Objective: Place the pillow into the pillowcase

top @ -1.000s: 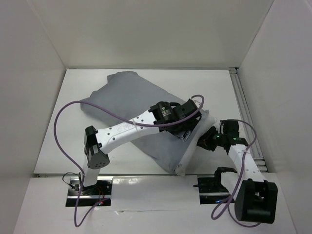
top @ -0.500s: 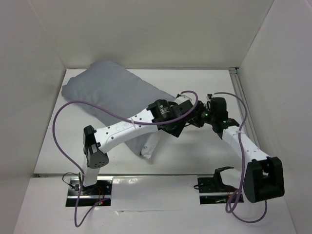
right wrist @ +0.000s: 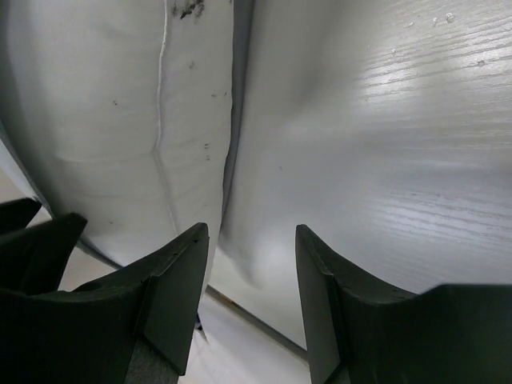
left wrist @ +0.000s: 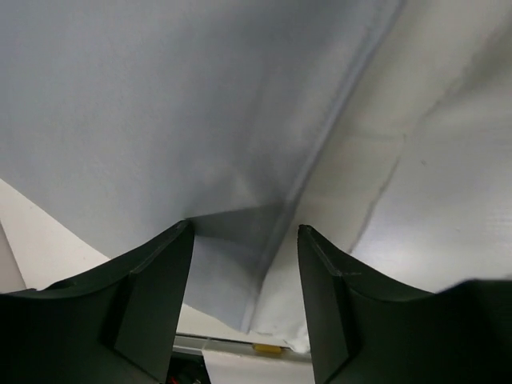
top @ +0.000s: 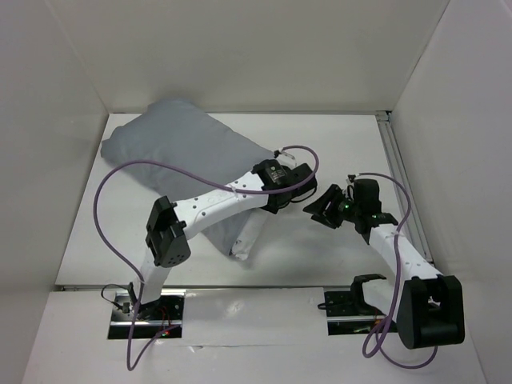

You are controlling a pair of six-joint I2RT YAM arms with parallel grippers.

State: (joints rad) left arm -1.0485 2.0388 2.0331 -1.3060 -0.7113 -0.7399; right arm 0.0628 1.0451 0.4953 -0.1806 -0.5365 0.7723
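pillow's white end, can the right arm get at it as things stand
Probably yes: its open fingers face the pillow directly, only bare table between, nothing blocking.

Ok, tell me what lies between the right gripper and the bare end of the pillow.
Nothing but bare table: the top view shows an empty stretch from the right gripper to the pillow.
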